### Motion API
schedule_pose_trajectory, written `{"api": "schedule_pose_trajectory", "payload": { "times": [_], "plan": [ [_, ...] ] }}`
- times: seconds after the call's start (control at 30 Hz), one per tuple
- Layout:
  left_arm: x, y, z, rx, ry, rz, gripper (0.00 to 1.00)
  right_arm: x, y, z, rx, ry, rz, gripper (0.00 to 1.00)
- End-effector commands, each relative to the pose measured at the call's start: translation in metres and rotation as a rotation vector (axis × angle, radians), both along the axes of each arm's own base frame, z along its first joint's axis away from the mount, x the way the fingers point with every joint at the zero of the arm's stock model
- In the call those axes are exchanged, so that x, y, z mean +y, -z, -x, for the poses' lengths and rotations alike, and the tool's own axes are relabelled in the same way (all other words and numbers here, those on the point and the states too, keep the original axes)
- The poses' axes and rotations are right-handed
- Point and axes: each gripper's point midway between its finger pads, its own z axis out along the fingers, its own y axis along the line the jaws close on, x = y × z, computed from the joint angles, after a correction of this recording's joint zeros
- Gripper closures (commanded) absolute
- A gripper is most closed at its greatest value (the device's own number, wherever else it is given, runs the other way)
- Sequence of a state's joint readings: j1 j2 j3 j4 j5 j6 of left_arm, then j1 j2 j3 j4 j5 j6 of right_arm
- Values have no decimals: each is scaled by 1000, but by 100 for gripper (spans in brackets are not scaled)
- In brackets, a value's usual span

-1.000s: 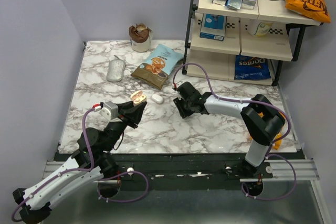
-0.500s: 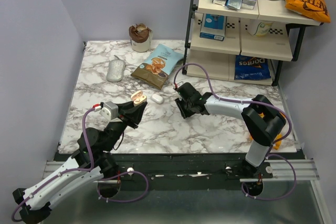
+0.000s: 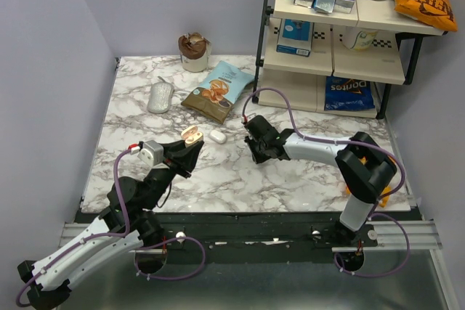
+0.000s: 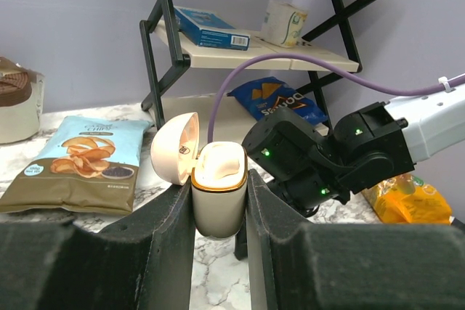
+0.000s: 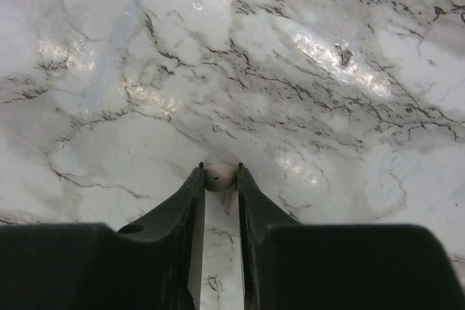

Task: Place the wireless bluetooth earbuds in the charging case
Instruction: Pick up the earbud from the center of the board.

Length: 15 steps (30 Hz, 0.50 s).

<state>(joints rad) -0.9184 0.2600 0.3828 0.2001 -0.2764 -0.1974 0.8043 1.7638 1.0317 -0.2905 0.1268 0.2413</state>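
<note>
Marble, glossy white with grey veins, makes up the surface, slick under anything small. The left end effector is clamped firmly on the charging case, holding it upright above the surface. The case is a smooth cream plastic tub with an orange rim, and its domed lid is hinged back to the left. Something white and rounded sits at its mouth; whether that is a seated bud or the inner moulding, I cannot tell.

The right end effector is down at the surface. Its jaws are drawn narrow around one earbud, a tiny whitish bulb with a short stem trailing back between the fingers. The tips appear to touch it on both sides.

The step in hand looks like the pick-up of this earbud. Next it probably needs a clean lift without the hard, rounded shell squirting out. After that comes a carry across to the open case, then a turn so the stem goes into its socket.
</note>
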Motion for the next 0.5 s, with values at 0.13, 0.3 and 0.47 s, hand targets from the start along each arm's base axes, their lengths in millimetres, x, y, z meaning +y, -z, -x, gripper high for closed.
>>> {"api": "schedule_pose_trajectory", "payload": {
  "times": [0.13,0.3,0.47],
  "plan": [
    [-4,-2,2,-8,20,12,100,-12,-44,7,-57,147,-88,99],
    [-8,-3,-2,-13,18,-3,100,14,-146,-13,-282,111,-372,99],
    [-18,-15,-8,-46,19,12,100,16,-253,-11,-491,55,-568,99]
  ]
}}
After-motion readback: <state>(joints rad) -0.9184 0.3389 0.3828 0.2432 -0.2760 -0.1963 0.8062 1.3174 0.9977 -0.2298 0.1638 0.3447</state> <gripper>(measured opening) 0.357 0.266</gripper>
